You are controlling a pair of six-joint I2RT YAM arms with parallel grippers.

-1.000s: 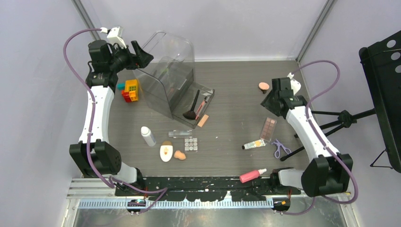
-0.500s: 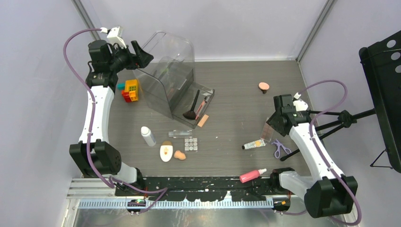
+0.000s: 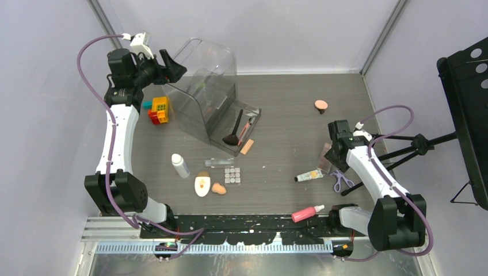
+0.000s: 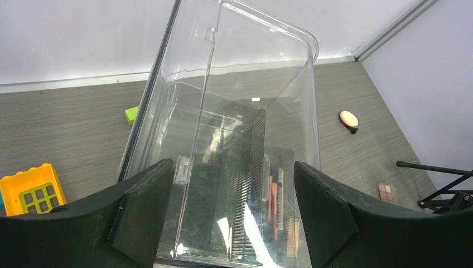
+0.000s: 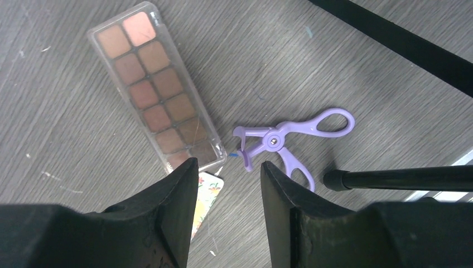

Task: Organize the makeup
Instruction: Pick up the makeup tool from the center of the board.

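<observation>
My right gripper (image 3: 330, 154) (image 5: 226, 167) hovers open and empty over the table. Below it lie a long brown palette (image 5: 156, 89), a purple curler (image 5: 284, 142) and the flowered end of a cream tube (image 5: 207, 195) (image 3: 309, 175). My left gripper (image 3: 171, 67) (image 4: 234, 167) stands wide open at the raised lid of the clear case (image 3: 204, 92) (image 4: 234, 111); whether it touches the lid I cannot tell. A black brush (image 3: 233, 131) lies in the pulled-out drawer. On the table lie a white bottle (image 3: 180, 165), clear bottle (image 3: 218, 163), small square-pan palette (image 3: 232, 175), oval compact (image 3: 202, 185), peach sponge (image 3: 218, 188), pink bottle (image 3: 307, 213) and peach puff (image 3: 321, 104).
Toy bricks (image 3: 158, 109) (image 4: 30, 190) sit left of the case. A black tripod leg (image 5: 401, 177) lies on the table just right of the curler, and a black stand (image 3: 466, 103) rises beyond the right edge.
My right arm has pulled back from near the peach puff towards the near right and now hangs over the long palette. The left arm has not moved.
</observation>
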